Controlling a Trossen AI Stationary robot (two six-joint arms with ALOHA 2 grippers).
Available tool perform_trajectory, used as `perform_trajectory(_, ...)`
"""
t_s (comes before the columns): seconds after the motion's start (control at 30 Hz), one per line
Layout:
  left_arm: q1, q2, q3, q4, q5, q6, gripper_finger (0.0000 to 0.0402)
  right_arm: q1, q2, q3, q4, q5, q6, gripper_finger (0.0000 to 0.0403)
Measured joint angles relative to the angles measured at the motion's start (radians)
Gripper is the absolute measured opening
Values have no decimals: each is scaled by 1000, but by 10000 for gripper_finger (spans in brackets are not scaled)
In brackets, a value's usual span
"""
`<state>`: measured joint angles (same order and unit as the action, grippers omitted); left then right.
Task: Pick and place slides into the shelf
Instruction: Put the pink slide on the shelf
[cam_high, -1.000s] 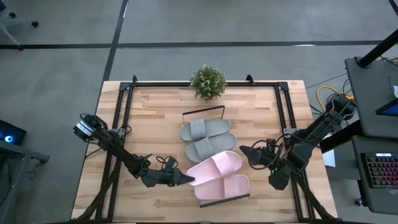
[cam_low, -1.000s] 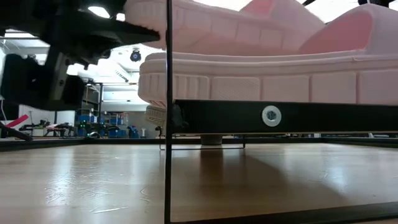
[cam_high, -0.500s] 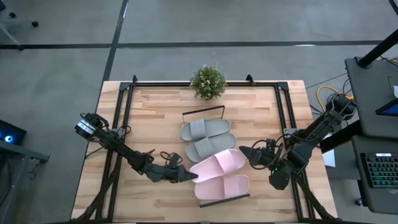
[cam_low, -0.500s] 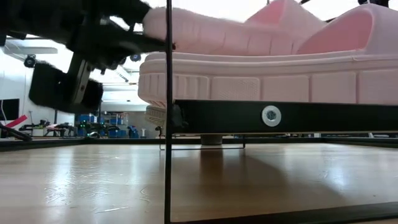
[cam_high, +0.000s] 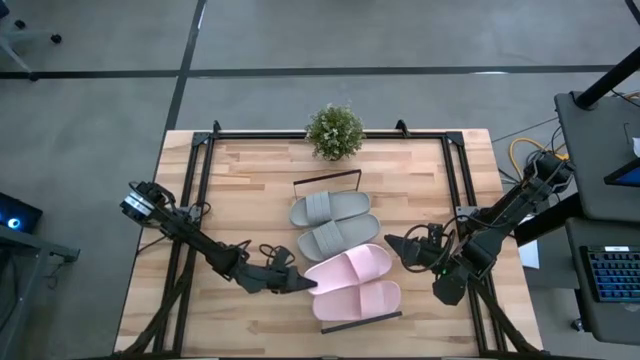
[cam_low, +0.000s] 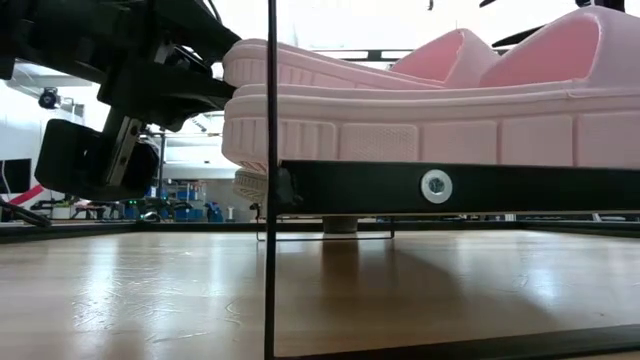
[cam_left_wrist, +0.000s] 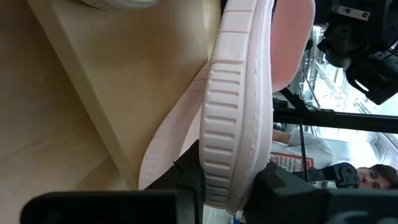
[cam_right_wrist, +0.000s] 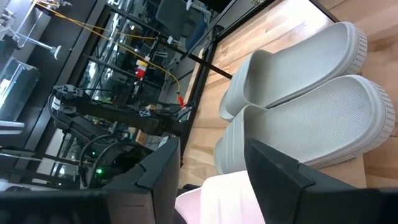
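The shelf (cam_high: 308, 189) lies in the middle of the table and carries all of the slides side by side. Two grey slides (cam_high: 331, 208) (cam_high: 338, 238) rest on their soles at its far half; two pink slides (cam_high: 349, 267) (cam_high: 359, 298) are at its near half. My left gripper (cam_high: 304, 283) is at the shelf's left side, shut on the farther pink slide (cam_left_wrist: 239, 93). My right gripper (cam_high: 392, 243) hangs open at the shelf's right side, by the heel end of a grey slide (cam_right_wrist: 311, 118) and the toe end of the pink one, touching nothing. My left gripper holds the farther pink slide by its heel end (cam_left_wrist: 229, 163), the sole's ribbed rim pinched between the two fingers (cam_left_wrist: 189, 179). The fingers come about level from the table's left, along the slide. The slide slants down from its raised heel end to its toe, beside the nearer pink slide (cam_low: 420, 125).
A small potted plant (cam_high: 334, 131) stands at the table's far edge. Black frame rails (cam_high: 194, 200) (cam_high: 461, 190) run along the table's left and right sides. Thin black wire rims (cam_high: 327, 180) (cam_low: 271, 180) stand at the shelf's short ends. Bare wood lies left of the shelf.
My left gripper has come down and slightly toward the far edge, still shut on the pink slide. The slide's heel end, held raised and slanted a second ago, has sunk a little but is still raised and slanted.
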<state>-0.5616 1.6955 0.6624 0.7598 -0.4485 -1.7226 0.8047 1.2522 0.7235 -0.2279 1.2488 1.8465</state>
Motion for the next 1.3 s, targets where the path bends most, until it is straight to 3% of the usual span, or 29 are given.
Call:
perform_trajectory(0.4, 6, 64, 22, 7, 5, -50, 44, 0, 0, 0, 3, 0, 0, 166)
perform_trajectory(0.77, 7, 175, 57, 130, 22, -83, 50, 0, 0, 0, 3, 0, 0, 166)
perform_trajectory(1.3, 17, 185, 54, 123, 35, -68, 71, 0, 0, 0, 7, -4, -4, 168)
